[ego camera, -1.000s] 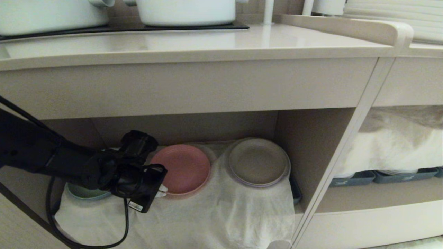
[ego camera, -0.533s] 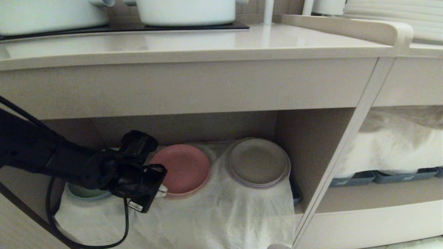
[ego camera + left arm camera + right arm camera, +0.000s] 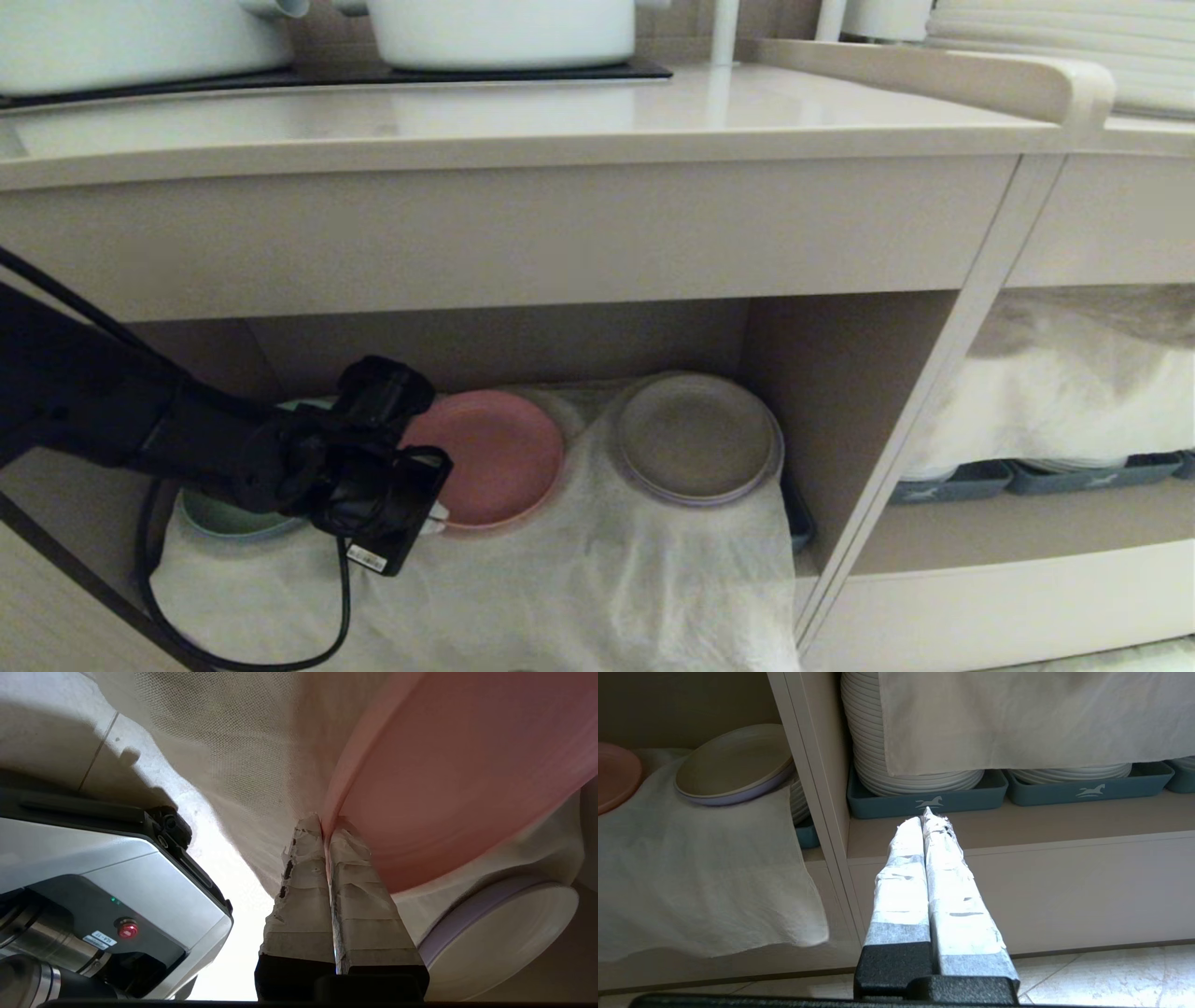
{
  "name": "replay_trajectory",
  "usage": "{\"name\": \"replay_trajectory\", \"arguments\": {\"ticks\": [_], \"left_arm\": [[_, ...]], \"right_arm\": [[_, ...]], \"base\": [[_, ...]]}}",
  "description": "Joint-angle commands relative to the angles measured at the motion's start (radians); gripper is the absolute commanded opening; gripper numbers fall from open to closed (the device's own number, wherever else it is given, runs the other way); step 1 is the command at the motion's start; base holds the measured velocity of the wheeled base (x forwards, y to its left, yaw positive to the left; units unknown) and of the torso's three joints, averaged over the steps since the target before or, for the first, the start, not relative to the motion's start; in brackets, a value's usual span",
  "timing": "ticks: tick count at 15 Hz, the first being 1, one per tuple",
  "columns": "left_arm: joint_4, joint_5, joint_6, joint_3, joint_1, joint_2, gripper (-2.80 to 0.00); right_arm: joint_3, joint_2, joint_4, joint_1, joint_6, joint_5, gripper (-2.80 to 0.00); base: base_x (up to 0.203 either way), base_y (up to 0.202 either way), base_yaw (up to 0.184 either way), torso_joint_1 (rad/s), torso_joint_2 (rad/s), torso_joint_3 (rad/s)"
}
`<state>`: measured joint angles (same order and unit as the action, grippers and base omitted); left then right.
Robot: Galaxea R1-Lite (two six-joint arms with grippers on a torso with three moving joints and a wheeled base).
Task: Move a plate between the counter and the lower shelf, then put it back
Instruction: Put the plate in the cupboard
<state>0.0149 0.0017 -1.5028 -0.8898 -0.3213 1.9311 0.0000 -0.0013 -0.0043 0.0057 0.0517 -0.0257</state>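
Beige kitchen unit: counter (image 3: 523, 117) on top, lower shelf (image 3: 840, 392) under it with white cloth (image 3: 597, 579) over the floor. Left to right in there: green plate (image 3: 229, 518) mostly behind our arm, left gripper (image 3: 432, 518), pink plate (image 3: 490, 455), brown-grey plate (image 3: 698, 439). Our left fingers (image 3: 303, 891) are pressed together on the pink rim at about its 8 o'clock, pinching it; plate sits on the cloth. Right gripper (image 3: 927, 816), fingers pressed together on nothing, hangs parked toward 3 o'clock, outside the next compartment. For the lift, we'd raise the rim first, keep the plate near level, clear the cloth so it doesn't drag, then pull straight out under the counter edge.
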Motion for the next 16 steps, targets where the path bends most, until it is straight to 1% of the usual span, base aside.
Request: {"name": "replay_trajectory", "arguments": {"ticks": [1, 3, 6, 9, 12, 16], "left_arm": [[0.008, 0.0, -0.008, -0.001, -0.004, 0.003, -2.8], [0.037, -0.005, -0.013, -0.021, -0.003, 0.003, -2.8], [0.088, -0.012, -0.059, -0.069, -0.002, 0.014, -2.8], [0.115, -0.013, -0.062, -0.09, -0.002, 0.03, -2.8], [0.117, -0.004, -0.072, -0.101, -0.005, 0.045, -2.8], [0.183, 0.001, -0.08, -0.155, -0.006, 0.077, -2.8]], "right_arm": [[0.0, 0.001, 0.0, 0.0, 0.0, 0.0, -2.8], [0.0, 0.001, 0.0, 0.0, 0.0, 0.0, -2.8], [0.0, 0.001, 0.0, 0.0, 0.0, 0.0, -2.8], [0.0, 0.001, 0.0, 0.0, 0.0, 0.0, -2.8], [0.0, 0.001, 0.0, 0.0, 0.0, 0.001, -2.8], [0.0, 0.001, 0.0, 0.0, 0.0, 0.0, -2.8]], "base": [[0.0, 0.0, 0.0, 0.0, 0.0, 0.0], [0.0, 0.0, 0.0, 0.0, 0.0, 0.0], [0.0, 0.0, 0.0, 0.0, 0.0, 0.0], [0.0, 0.0, 0.0, 0.0, 0.0, 0.0], [0.0, 0.0, 0.0, 0.0, 0.0, 0.0], [0.0, 0.0, 0.0, 0.0, 0.0, 0.0]]}}
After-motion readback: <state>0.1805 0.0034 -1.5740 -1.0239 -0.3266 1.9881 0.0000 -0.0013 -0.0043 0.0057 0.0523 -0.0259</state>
